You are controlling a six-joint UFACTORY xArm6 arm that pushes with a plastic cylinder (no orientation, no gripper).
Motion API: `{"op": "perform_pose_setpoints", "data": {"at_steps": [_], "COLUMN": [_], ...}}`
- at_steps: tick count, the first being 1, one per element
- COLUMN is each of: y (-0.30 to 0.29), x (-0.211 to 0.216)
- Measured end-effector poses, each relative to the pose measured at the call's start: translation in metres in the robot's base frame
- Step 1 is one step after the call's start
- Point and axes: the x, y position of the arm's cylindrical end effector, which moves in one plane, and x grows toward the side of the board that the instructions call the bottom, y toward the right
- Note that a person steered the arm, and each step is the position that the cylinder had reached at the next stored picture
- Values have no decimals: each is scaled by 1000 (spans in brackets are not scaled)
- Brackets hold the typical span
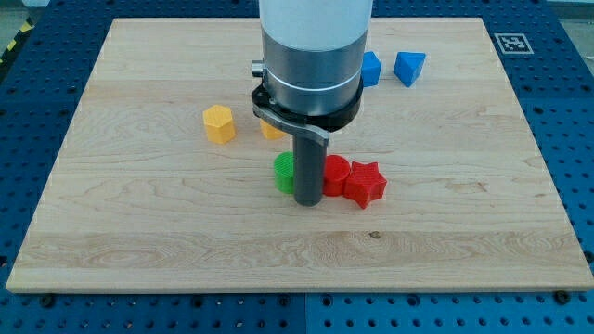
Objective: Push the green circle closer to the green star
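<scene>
A green block (pixel 283 173) sits near the board's middle, partly hidden behind my rod; its rounded top and curved side can be made out, so I can tell it is the circle, not the star. No second green block shows. My tip (pixel 308 201) rests on the board just to the right of and slightly below the green block, touching or nearly touching it. A red round block (pixel 336 173) and a red star (pixel 366 183) lie just right of the rod.
A yellow hexagon block (pixel 219 122) lies left of the arm. Another yellow block (pixel 270 130) peeks out behind the arm. Two blue blocks (pixel 371 69) (pixel 408 67) lie at the view's top right. The wooden board (pixel 111 241) sits on a blue perforated table.
</scene>
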Motion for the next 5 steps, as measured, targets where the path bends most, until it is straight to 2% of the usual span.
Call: {"op": "perform_pose_setpoints", "data": {"at_steps": [2,3,5], "y": [41,35,-23], "x": [-5,-10,-19]}}
